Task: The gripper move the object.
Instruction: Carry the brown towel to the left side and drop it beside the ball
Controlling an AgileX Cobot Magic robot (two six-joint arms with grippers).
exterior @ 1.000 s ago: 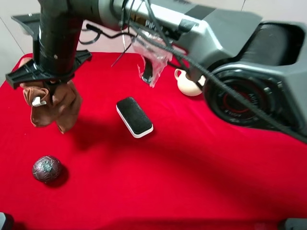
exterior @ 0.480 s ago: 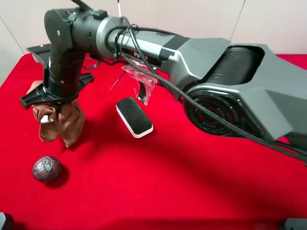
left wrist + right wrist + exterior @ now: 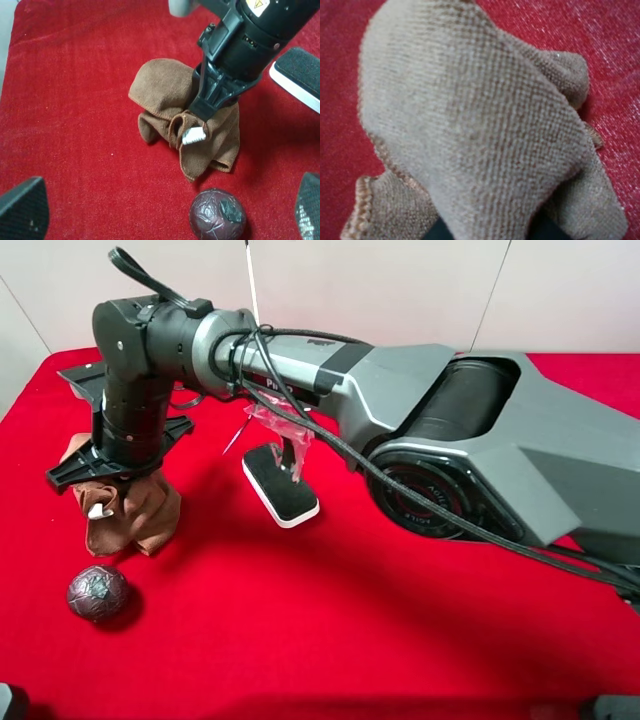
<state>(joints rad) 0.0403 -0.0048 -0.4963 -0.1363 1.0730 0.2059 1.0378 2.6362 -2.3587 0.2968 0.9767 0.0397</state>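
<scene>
Lowered, the brown cloth point(image 3: 140, 520) now sits near the ball point(image 3: 97, 592) and eraser point(image 3: 280, 483).

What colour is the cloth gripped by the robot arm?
Brown all over. The cloth shows best in the left wrist view.

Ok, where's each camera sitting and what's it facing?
Exterior high: mounted high, looking down at the red table; right arm reaches across to the brown cloth.
Left wrist: on the left arm, looking past its open left claw at cloth and ball.
Right wrist: close above the cloth, which fills it.
All three share the cloth.
</scene>
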